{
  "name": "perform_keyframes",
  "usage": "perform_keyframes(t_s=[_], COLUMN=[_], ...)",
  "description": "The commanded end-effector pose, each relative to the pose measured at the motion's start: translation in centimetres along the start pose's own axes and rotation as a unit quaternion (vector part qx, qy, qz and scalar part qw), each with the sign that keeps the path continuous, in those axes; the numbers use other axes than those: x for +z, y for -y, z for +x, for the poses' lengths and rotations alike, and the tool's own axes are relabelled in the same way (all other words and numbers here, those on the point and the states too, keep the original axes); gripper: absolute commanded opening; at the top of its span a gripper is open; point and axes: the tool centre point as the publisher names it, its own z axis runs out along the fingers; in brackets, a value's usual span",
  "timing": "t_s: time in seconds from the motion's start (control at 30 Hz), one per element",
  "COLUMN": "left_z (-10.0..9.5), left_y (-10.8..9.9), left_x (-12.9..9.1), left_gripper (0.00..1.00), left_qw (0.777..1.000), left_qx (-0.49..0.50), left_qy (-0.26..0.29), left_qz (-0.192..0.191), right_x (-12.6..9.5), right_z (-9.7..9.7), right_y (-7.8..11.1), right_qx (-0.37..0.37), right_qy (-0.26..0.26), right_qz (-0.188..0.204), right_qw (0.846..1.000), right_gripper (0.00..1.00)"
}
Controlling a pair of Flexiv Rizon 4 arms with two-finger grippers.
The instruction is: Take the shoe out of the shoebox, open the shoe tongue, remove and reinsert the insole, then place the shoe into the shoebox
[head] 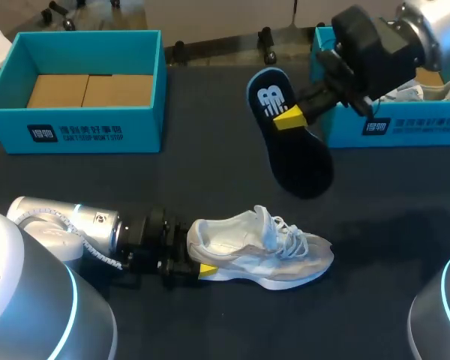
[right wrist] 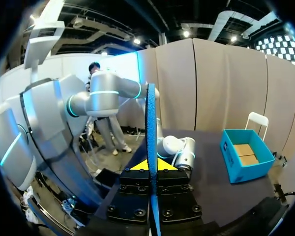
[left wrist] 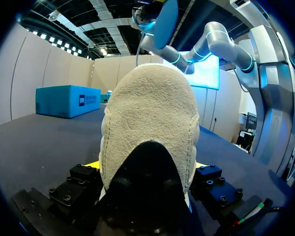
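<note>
At lower centre the left gripper (head: 197, 255) clamps the white sneaker (head: 274, 251) by its heel; upper right, the right gripper (head: 291, 114) pinches the dark insole (head: 300, 161) aloft.

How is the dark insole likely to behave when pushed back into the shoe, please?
Probably light and bendy: the insole is thin edge-on in the right tool, yet looks nearly straight, so it has some spring. It may buckle at the toe of the shoe, which the left tool grips at the heel.

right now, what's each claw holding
left claw: closed on the shoe
right claw: closed on the insole
</note>
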Motion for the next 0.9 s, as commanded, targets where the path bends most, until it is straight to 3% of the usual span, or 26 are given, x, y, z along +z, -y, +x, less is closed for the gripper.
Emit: perform_keyframes(t_s=[0.03, 0.27, 0.4, 0.9], left_z=[0.0, 0.0, 0.0, 0.0], left_y=[0.1, 0.1, 0.1, 0.1], left_x=[0.0, 0.0, 0.0, 0.0], left_gripper=[0.0, 0.0, 0.0, 0.0], left_qw=[1.0, 1.0, 1.0, 1.0], left_qx=[0.0, 0.0, 0.0, 0.0], left_qy=[0.0, 0.0, 0.0, 0.0], left_qz=[0.0, 0.0, 0.0, 0.0], right_x=[-0.1, -0.4, -1.1, -1.1], right_z=[0.5, 2.4, 3.8, 3.8], right_y=[0.5, -0.4, -0.8, -0.8], right_qx=[0.0, 0.002, 0.005, 0.005], right_qy=[0.006, 0.021, 0.031, 0.031], right_qz=[-0.023, -0.054, -0.093, -0.093], right_qw=[1.0, 0.998, 0.995, 0.995], right_gripper=[0.0, 0.0, 0.0, 0.0])
